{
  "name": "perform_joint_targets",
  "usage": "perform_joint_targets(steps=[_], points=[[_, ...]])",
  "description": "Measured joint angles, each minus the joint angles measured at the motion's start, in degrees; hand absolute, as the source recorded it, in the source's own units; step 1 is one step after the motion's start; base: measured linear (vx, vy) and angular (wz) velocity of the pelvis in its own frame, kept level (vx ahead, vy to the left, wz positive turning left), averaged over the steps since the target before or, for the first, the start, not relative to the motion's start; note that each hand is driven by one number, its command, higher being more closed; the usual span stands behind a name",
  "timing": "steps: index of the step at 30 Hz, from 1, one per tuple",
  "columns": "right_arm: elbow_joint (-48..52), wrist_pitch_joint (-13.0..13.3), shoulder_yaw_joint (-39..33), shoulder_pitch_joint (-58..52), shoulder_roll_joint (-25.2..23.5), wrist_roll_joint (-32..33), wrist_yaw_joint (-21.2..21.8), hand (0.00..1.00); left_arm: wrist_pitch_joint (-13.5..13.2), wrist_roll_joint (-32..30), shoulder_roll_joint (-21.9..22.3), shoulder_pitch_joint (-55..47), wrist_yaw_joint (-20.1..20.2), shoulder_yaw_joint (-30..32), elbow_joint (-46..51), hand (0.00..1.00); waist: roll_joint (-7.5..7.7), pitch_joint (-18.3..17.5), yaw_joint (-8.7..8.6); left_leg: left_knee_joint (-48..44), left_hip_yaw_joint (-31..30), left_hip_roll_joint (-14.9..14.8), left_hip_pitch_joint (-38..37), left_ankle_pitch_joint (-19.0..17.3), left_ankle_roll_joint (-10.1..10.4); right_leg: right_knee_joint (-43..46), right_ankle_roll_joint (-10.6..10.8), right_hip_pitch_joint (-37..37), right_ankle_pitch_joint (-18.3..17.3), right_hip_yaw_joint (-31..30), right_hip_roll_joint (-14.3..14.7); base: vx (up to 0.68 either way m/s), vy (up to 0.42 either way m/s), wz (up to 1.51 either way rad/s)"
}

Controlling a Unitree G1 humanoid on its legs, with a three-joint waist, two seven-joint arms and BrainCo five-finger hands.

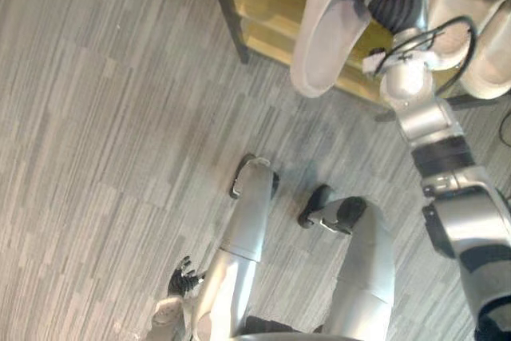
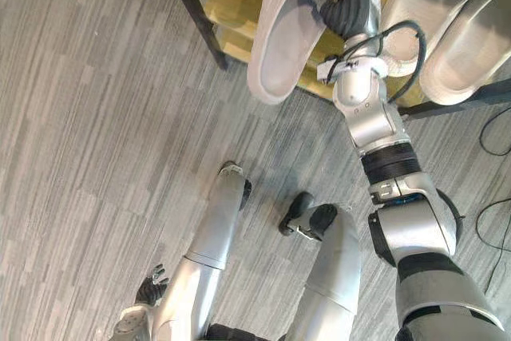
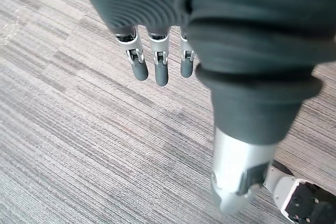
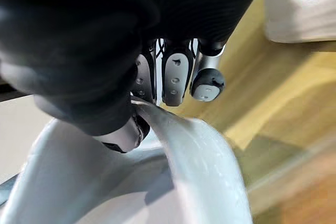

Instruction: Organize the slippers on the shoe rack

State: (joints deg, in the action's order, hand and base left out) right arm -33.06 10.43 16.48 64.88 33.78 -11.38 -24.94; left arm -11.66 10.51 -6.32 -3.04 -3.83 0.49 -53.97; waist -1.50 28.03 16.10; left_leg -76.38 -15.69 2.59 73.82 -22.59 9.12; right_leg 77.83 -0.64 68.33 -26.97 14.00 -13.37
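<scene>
Over the shoe rack's (image 2: 239, 5) front edge, the right hand (image 4: 176, 77) pinches a pale grey slipper (image 2: 283, 33) by its side wall, thumb inside and fingers outside, likely to carry it level onto the shelf. It hangs beside the hand, one end overhanging the floor (image 2: 96, 117). The left hand (image 3: 155, 61) dangles relaxed.

floor (image 1: 104, 117) left of the shoe rack (image 1: 271, 1) is wide open; held slipper (image 1: 331, 29) and parked slippers (image 2: 447, 13) crowd the rack itself
</scene>
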Motion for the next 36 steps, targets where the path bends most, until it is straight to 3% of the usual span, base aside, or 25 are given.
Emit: perform_joint_targets(steps=[7, 12, 16, 26, 36], points=[[-7.25, -0.06, 2.48, 6.1, 0.14, -0.03, -1.96, 1.0, -0.44, 0.84, 0.12, 0.19, -1.08, -0.44, -0.04, 0.0, -0.02, -0.66, 0.4, -0.06, -1.34, -0.33, 1.6, -0.35, 0.47, 0.38, -0.72, 1.17, -0.52, 1.52, -0.02, 0.01, -0.03, 0.02], [-13.23, -0.34, 4.81, 11.9, 0.59, -0.02, -3.13, 1.0, -0.51, 0.99, 0.43, 0.57, -1.32, -0.46, -0.06, 0.0, 0.04, -1.44, 1.93, 0.08, -2.43, 0.13, 3.59, 0.25, 1.53, 1.38, -1.79, 2.61, -1.15, 3.07, -0.97, 0.02, -0.034, 0.13], [-15.7, -1.34, 6.56, 13.63, 1.92, -0.06, -3.7, 1.0, -0.56, 1.05, 0.61, 0.68, -1.48, -0.42, -0.07, 0.0, 0.16, -2.29, 2.89, 0.42, -3.86, 1.19, 4.27, 0.6, 2.22, 2.01, -2.09, 2.61, -2.36, 4.47, -1.91, 0.03, -0.044, 0.23], [-20.46, -3.55, 9.06, 16.68, 2.7, -2.24, -4.33, 1.0, -1.15, 2.13, 0.96, 0.69, -1.83, -0.34, -0.07, 0.0, 0.37, -3.76, 3.46, 2.84, -5.38, 2.13, 4.35, 1.75, 3.81, 1.89, -3.14, 2.5, -3.07, 6.5, -3.3, 0.02, -0.031, 0.11], [-23.25, -6.85, 9.53, 20.14, 2.47, -2.9, -7.59, 1.0, -1.73, 3.33, 2.16, 1.31, -3.72, 0.89, -0.11, 0.0, 0.37, -3.78, 4.58, 6.61, -7.29, 2.59, 4.24, 3.88, 5.17, -0.04, -3.39, 2.3, -2.96, 8.7, -3.68, 0.01, -0.011, 0.09]])
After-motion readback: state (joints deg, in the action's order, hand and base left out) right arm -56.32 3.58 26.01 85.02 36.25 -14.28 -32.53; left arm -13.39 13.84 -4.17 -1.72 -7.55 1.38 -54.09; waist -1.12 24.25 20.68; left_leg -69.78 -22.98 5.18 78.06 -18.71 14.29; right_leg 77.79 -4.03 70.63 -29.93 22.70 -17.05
